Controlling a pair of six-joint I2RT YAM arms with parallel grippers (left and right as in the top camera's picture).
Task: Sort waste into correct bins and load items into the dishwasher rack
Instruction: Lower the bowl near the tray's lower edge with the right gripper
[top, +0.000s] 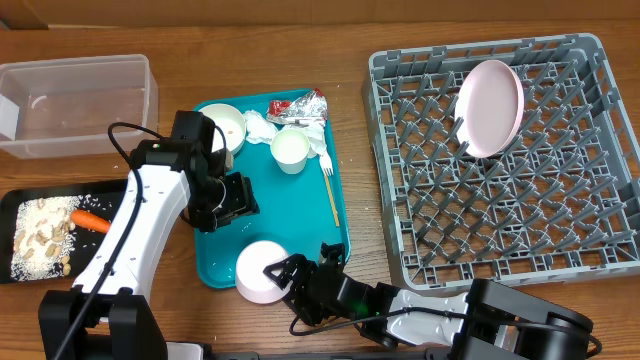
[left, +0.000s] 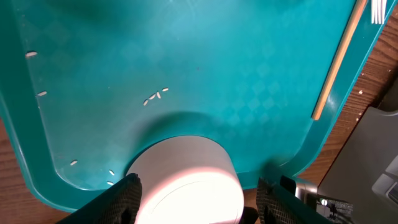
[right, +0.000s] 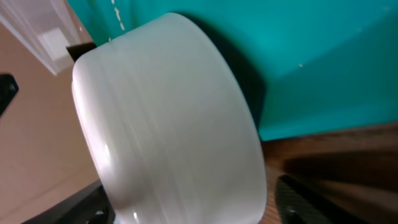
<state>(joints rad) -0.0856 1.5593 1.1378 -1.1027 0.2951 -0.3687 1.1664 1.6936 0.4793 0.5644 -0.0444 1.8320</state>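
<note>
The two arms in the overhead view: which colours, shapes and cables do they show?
The left arm has rounded white shells with black joints, and a thin black cable loops beside it. The right arm is mostly black. Both end in black jaws.

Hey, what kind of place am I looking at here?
Likely a robot test bench staged as a dish-clearing station: a grey dishwasher rack holding a plate, a teal serving tray of used dishes, and a black tray of food scraps.
</note>
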